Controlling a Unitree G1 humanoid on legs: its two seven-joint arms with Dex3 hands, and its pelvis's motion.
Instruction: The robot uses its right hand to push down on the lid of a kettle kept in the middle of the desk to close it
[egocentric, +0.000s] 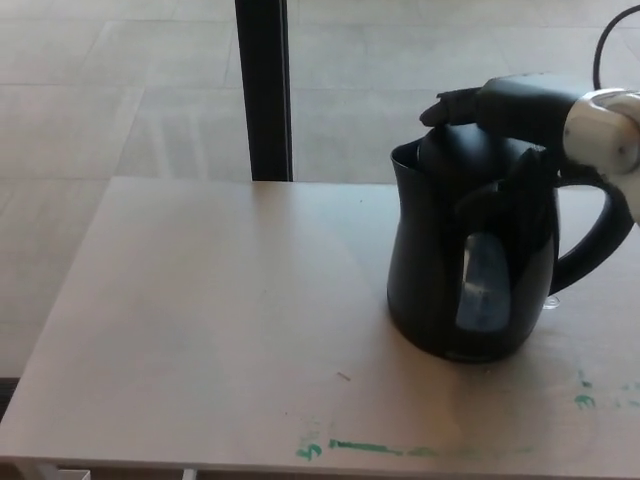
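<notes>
A: Where is the kettle (470, 250)?

B: Standing upright on the desk (200, 330), toward its right side, handle (590, 245) pointing right. The right hand (505, 105) lies flat over the lid (455, 150), fingers (450, 103) stretched out toward the spout and wrapped around nothing.

A: Is the lid shut?

B: It looks low against the rim, though black on black hides the seam, so I cannot tell whether it has latched.

A: How will it handle?

B: Rigid plastic, smooth and probably slick (the water window (482, 285) shows little inside, so I judge it light). A straight push down on the lid's middle suits it; any sideways force could slide or tip it.

A: And the left hand?

B: Out of sight.
</notes>
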